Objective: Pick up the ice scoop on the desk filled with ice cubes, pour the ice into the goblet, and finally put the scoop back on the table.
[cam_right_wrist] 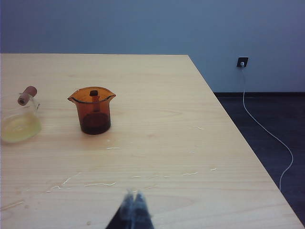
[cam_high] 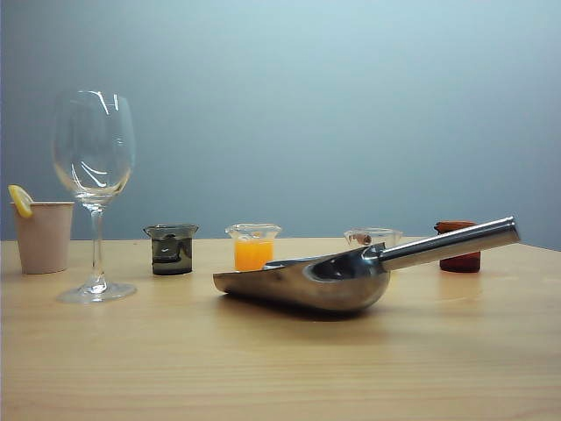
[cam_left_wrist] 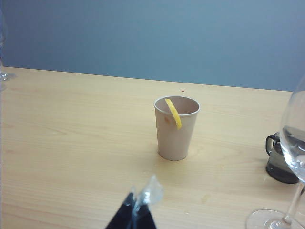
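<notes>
The shiny steel ice scoop [cam_high: 324, 279] lies on the light-wood desk [cam_high: 280, 368] right of centre, its tubular handle [cam_high: 449, 243] slanting up to the right. No ice cubes show from this low side angle. The tall clear goblet [cam_high: 93, 167] stands empty at the left; its bowl and foot [cam_left_wrist: 291, 152] show at the edge of the left wrist view. Neither arm appears in the exterior view. My left gripper [cam_left_wrist: 136, 207] is shut above the desk in front of the paper cup, a scrap of clear film at its tip. My right gripper [cam_right_wrist: 135, 205] is shut over bare wood.
A beige paper cup with a lemon slice [cam_high: 44, 235] stands left of the goblet. Behind the scoop stand a dark beaker [cam_high: 171, 250], an orange one [cam_high: 253, 247], a clear one [cam_high: 372, 237] and an amber one [cam_right_wrist: 94, 112]. The desk's edge [cam_right_wrist: 238, 138] drops to dark floor.
</notes>
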